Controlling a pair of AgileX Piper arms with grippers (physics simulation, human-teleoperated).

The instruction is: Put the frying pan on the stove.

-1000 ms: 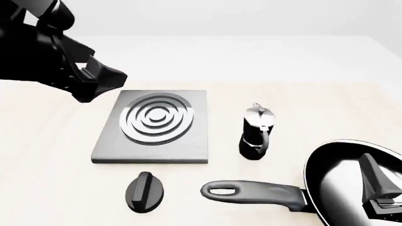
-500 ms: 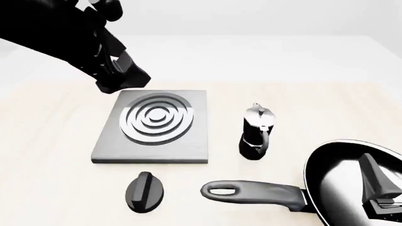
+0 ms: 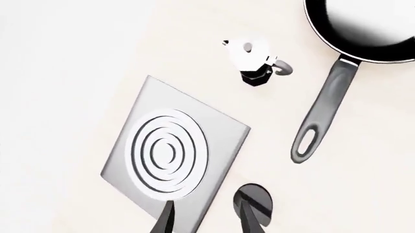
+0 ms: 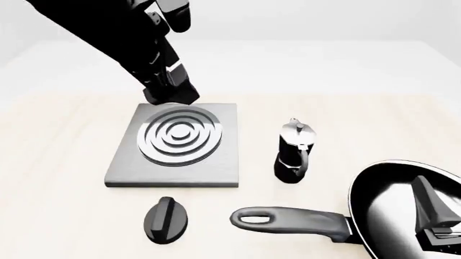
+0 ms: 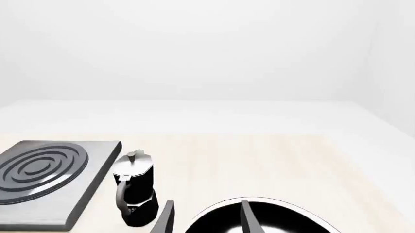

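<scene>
The frying pan (image 4: pixel 392 202) lies at the table's front right, glossy black, with its long grey handle (image 4: pixel 292 220) pointing left. It also shows in the left wrist view (image 3: pixel 363 29) and the right wrist view (image 5: pixel 259 216). The stove (image 4: pixel 176 143) is a flat grey slab with concentric rings at centre left, and both wrist views show it too (image 3: pixel 175 155) (image 5: pixel 45 170). My left gripper (image 4: pixel 169 93) hangs high over the stove's far edge, open and empty (image 3: pixel 206 221). My right gripper (image 4: pixel 434 218) is open and empty over the pan's bowl (image 5: pixel 207 218).
A small black-and-silver moka pot (image 4: pixel 294 151) stands between stove and pan, near the pan's rim. A black oval knob (image 4: pixel 167 218) lies in front of the stove, left of the handle's loop end. Pale wooden tabletop lies all round.
My left arm has swung right and up, from left of the stove to over its far edge. The right arm, pan and other things have not moved.
</scene>
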